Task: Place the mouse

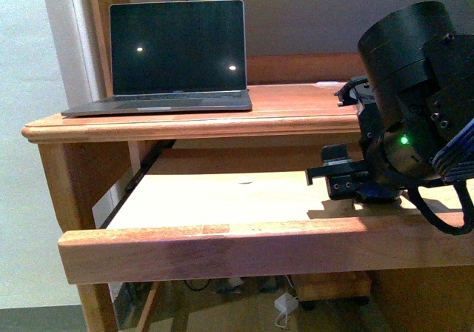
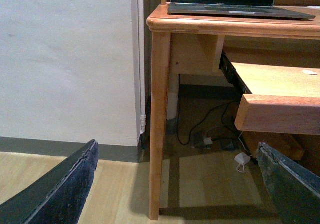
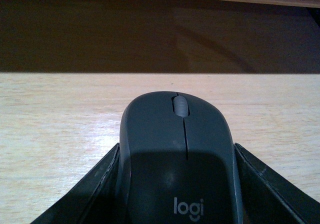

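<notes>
Currently mouse (image 3: 177, 129) clamped between fingers (image 3: 100, 184) of right gripper (image 3: 176, 151), low over right part of tray (image 3: 60, 114); contact with tray not confirmable. Left gripper (image 2: 176, 149) spread wide, empty, well above floor, well apart from desk

Risks: smooth dome gripped on rear flanks only, so uneven squeeze could twist it or squirt it forward; release before touchdown would likely drop and skid it; opening fingers may drag it askew

Orientation: wheel end points away from wrist, toward dark recess under desk; long axis in line with fingers, flat to tray
</notes>
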### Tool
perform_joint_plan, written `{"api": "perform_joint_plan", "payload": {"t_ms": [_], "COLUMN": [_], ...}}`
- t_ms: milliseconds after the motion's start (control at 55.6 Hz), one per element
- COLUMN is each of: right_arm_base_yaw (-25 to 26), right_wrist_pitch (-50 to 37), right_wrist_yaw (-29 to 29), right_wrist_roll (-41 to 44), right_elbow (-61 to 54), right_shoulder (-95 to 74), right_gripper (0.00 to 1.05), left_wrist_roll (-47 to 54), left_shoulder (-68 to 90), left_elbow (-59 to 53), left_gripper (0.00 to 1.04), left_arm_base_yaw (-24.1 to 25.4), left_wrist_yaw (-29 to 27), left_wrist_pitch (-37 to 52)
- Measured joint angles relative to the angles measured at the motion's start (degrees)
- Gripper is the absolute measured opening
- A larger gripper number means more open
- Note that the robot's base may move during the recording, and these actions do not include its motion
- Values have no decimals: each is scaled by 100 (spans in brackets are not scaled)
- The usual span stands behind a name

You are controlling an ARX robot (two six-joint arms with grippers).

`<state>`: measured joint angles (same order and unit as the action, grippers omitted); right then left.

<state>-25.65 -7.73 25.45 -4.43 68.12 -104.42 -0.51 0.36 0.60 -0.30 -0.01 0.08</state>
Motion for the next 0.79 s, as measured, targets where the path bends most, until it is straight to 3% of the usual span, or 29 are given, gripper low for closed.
{"api": "perform_joint_plan", "payload": {"t_ms": [90,503,791], "right_arm_base_yaw": [87,337,170], "right_wrist_pitch": [-131,-195,352], "right_wrist_yaw": [-166,-1016,-846], "right_wrist_roll": [-39,-48,-181], "right_elbow": [-101,-1012,271], "right_shoulder": [52,1611,1198], "right_gripper": [57,56,56], "left_wrist_roll": [0,0,0], "left_shoulder": [0,0,0], "left_elbow": [0,0,0], "left_gripper": [97,97,97], "left_arm_base_yaw": [0,0,0], "left_wrist_yaw": [0,2,0], "left_wrist_pitch": [0,0,0]}}
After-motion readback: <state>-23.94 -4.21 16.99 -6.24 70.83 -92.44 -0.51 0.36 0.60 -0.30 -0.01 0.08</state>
